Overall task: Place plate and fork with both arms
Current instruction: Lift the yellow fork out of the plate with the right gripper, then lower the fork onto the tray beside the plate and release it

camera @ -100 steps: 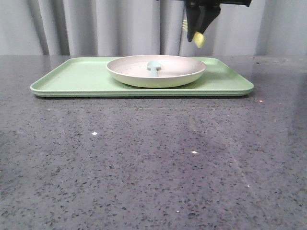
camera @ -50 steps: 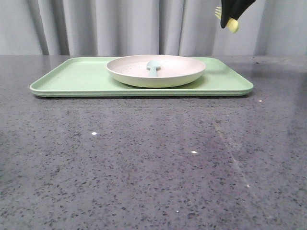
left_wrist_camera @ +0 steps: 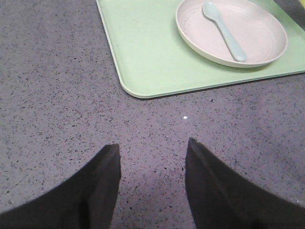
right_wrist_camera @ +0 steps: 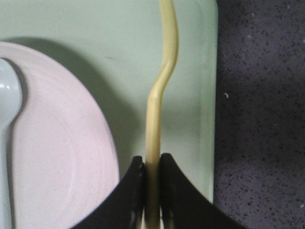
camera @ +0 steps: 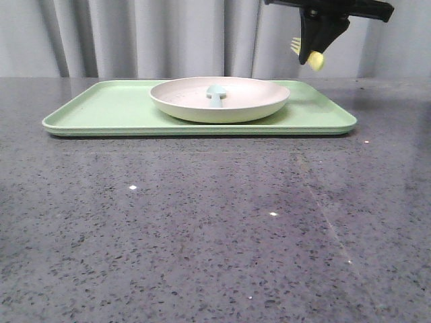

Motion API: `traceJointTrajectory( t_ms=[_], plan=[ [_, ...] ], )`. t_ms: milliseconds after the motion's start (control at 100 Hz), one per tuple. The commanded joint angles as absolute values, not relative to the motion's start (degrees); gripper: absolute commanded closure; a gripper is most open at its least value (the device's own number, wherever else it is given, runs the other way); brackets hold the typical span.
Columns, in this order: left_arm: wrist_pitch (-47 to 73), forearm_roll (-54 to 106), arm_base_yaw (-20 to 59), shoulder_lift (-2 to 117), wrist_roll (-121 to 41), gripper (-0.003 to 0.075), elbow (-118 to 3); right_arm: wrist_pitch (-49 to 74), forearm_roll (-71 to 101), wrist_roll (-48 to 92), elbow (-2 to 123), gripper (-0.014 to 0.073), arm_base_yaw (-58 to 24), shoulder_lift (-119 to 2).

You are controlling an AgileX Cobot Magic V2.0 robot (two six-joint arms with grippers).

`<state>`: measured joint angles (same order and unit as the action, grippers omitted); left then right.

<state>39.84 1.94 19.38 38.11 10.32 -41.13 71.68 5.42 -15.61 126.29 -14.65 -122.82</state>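
Observation:
The cream-white plate (camera: 219, 98) sits on the light-green tray (camera: 108, 108), right of its middle, with a pale-blue spoon (camera: 215, 94) lying inside. It also shows in the left wrist view (left_wrist_camera: 257, 33) and the right wrist view (right_wrist_camera: 62, 152). My right gripper (camera: 311, 52) is shut on the pale-yellow fork (camera: 315, 60) and holds it in the air above the tray's right end, beside the plate. In the right wrist view the gripper (right_wrist_camera: 152, 160) pinches the fork's handle (right_wrist_camera: 159, 90). My left gripper (left_wrist_camera: 152, 148) is open and empty over bare table, short of the tray's corner.
The tray's right strip (right_wrist_camera: 190, 71) between plate and rim is bare. A dark speckled stone table (camera: 215, 235) spreads in front of the tray. Grey curtains (camera: 135, 33) hang behind.
My right gripper with the fork went up and right, then came down a little; it now hangs above the tray's right end. Plate, tray and spoon have not moved.

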Motion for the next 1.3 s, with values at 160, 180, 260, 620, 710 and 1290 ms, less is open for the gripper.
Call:
traceJointTrajectory(
  t_ms=[160,180,260,620,710,1290],
  plan=[
    [36.0,2.5,19.3,38.0,10.9,0.0408,-42.8,77.1,6.1,-14.0,127.4,0.0526,-14.1,-120.8],
    [36.0,2.5,19.3,38.0,10.9,0.0408,-42.8,77.1,6.2,-14.0,127.3,0.0526,-14.0,-121.1],
    [36.0,2.5,19.3,38.0,10.9,0.0408,-42.8,77.1,7.3,-13.8,127.2,0.0526,-13.8,-121.9],
    [36.0,2.5,19.3,38.0,10.9,0.0408,-42.8,77.1,9.3,-12.9,127.2,0.0521,-13.5,-123.4],
    [36.0,2.5,19.3,38.0,10.9,0.0408,-42.8,77.1,9.4,-12.9,127.2,0.0496,-13.3,-123.4],
    [36.0,2.5,19.3,38.0,10.9,0.0408,-42.8,77.1,9.9,-12.5,127.2,0.0373,-12.8,-123.0]
  ],
)
